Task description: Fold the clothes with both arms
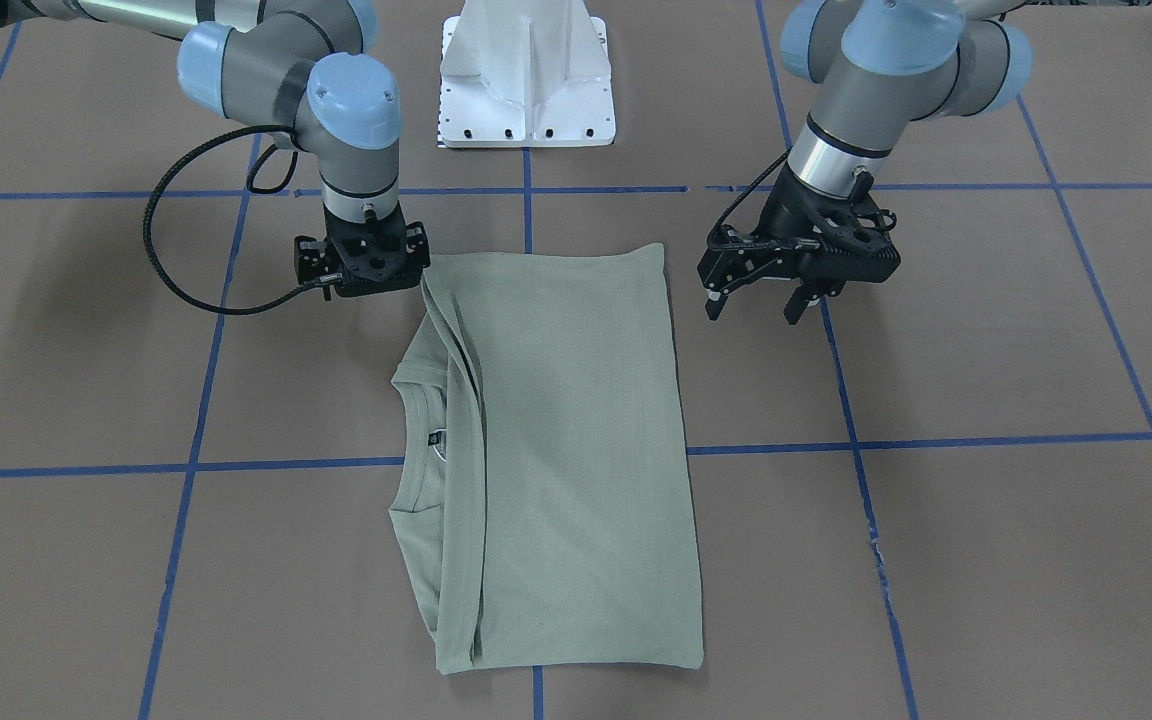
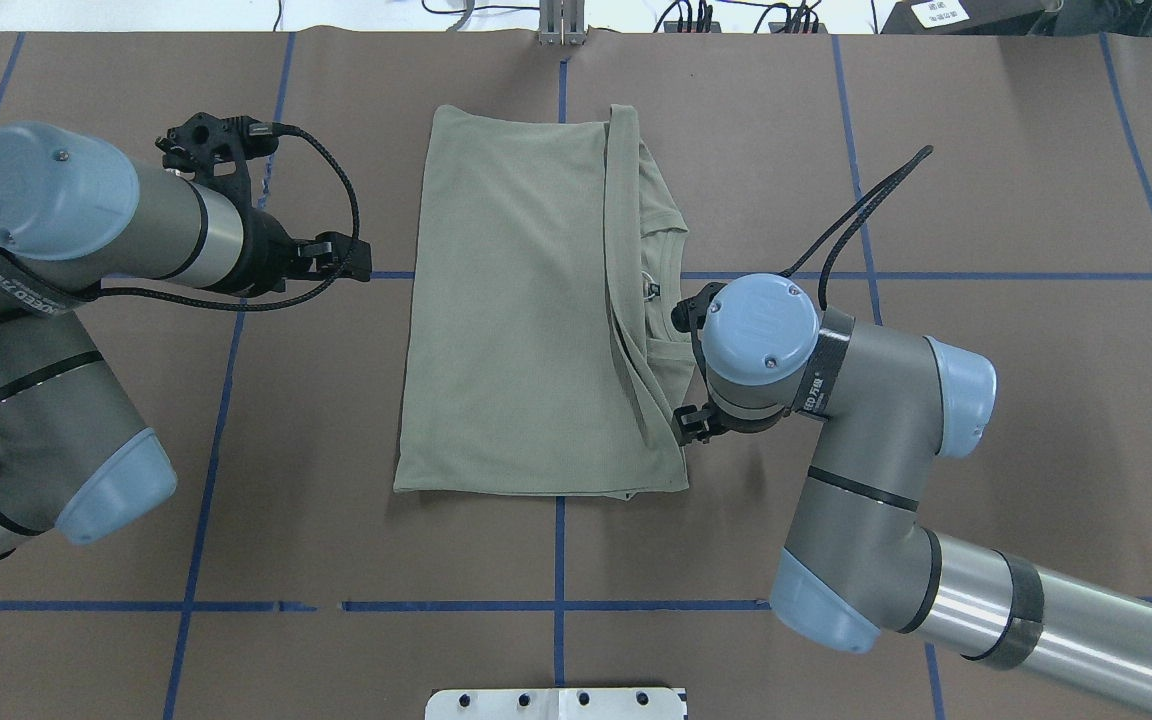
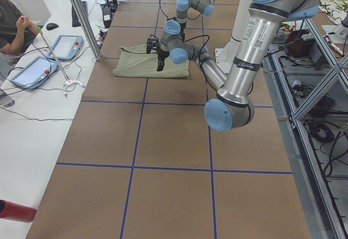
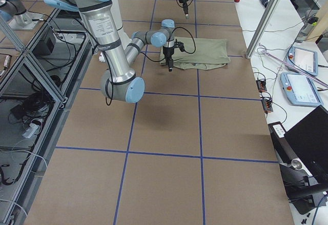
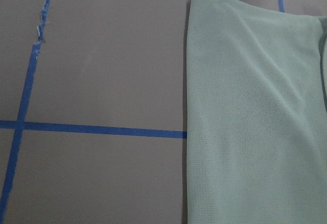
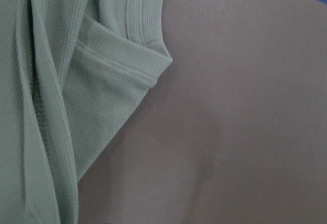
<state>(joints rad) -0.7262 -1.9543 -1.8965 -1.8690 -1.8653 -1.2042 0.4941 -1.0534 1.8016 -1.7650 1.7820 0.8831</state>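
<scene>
Shirts number one, arms two, each with one black gripper. The pale sage-green knit shirt [image 1: 576, 440] lies flat on the brown table [image 1: 986, 560] in the middle of the front-facing frame, folded into a tall rectangle. Its round neckline [image 1: 414, 450] shows at the left edge, with the dark neck label [image 1: 436, 438] just inside it. A smooth folded layer covers the rest, and a narrow doubled band of fabric runs down beside the neckline.

The right arm [image 1: 336, 130] comes in from the upper left and points its wrist straight down. The right gripper [image 1: 364, 275] sits at the shirt's upper left corner. Its fingers are hidden under its own body in the front-facing frame, but the jaws stand open above the cloth, not gripping it.

The left arm [image 1: 876, 80] reaches in from the upper right, tilted. The left gripper [image 1: 753, 305] seems to hover above the table, jaws spread wide and holding nothing, near the shirt's upper right corner but apart from it.
</scene>
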